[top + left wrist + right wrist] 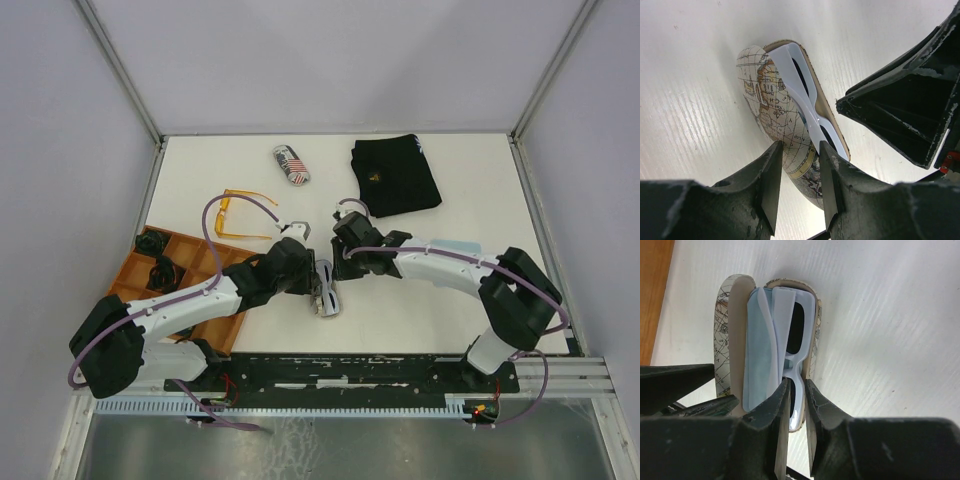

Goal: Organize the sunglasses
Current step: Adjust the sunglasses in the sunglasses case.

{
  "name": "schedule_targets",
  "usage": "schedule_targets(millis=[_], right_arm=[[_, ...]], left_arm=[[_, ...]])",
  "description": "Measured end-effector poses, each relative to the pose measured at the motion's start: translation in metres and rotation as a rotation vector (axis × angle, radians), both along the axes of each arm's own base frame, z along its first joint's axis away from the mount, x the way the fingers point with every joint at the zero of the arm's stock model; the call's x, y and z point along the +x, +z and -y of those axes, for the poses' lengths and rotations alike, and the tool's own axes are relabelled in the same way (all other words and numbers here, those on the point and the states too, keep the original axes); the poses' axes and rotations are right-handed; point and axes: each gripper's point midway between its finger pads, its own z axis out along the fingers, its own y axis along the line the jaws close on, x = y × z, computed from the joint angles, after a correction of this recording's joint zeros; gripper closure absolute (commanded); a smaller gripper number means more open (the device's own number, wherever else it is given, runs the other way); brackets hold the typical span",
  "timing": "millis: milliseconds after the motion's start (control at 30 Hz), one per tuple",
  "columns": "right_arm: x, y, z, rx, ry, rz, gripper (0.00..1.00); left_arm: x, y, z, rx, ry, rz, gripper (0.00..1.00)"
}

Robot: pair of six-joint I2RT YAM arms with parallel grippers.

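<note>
A white-framed pair of sunglasses with dark lenses [800, 95] is seen lying folded inside an open oval case printed with an old map [767, 100], near the centre of the white table [420, 315] in the overhead view. A light blue cloth [757, 350] is tucked in the case beside the frame. The right gripper [796, 385] is close to the white frame, its fingers almost together at the lower middle of the right wrist view. The left gripper [800, 150] is closed around the lower end of the case, one finger against the printed shell, the other at the inner side of the open lid. A translucent orange pair of sunglasses [222, 216] lies open left of centre, just above an orange compartment tray [195, 262]. A flag-printed case [291, 165] and a black folded fabric piece [395, 175] are seen towards the top.
</note>
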Motion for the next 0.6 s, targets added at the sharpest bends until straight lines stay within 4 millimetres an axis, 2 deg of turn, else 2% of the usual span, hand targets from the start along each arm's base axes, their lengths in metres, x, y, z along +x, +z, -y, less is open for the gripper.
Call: schedule_targets(millis=[267, 600], right_arm=[[-0.003, -0.006, 0.002, -0.005, 0.002, -0.011, 0.74], [-0.007, -0.028, -0.001, -0.024, 0.013, -0.062, 0.74]], left_arm=[[0.000, 0.000, 0.000, 0.000, 0.000, 0.000, 0.58], [0.000, 0.000, 0.000, 0.000, 0.000, 0.000, 0.58]])
